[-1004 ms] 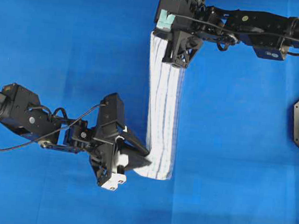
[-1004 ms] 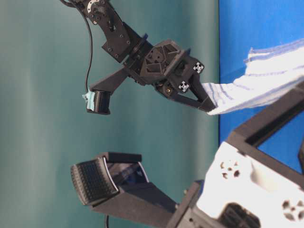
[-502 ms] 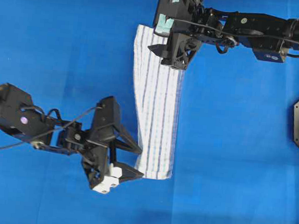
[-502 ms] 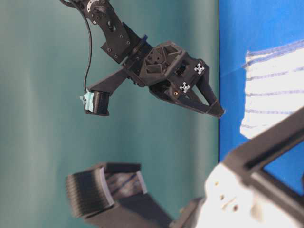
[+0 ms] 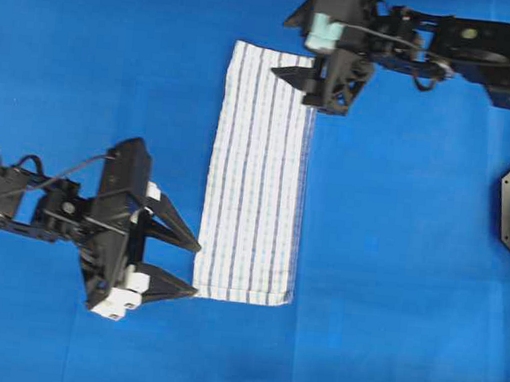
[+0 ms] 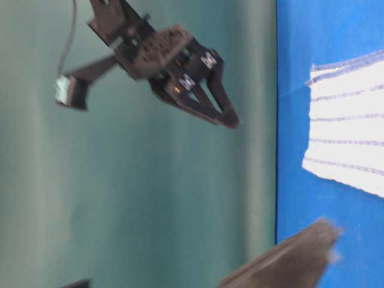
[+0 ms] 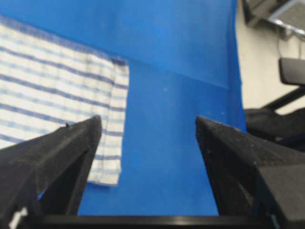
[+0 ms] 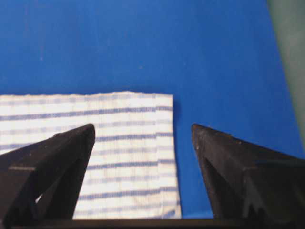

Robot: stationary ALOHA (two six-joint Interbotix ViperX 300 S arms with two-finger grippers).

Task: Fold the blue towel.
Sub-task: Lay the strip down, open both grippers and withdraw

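While both grippers hang spread and empty, you stand between folds.
White, blue-striped towel [image 5: 258, 175] lies flat mid-table as a narrow strip; left gripper [image 5: 174, 261], right gripper [image 5: 303, 74] must regrasp short-end corners next.

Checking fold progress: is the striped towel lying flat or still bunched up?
Flat. The white, blue-striped towel lies spread as a long strip on the table cover, edges straight; both grippers are open and off it.
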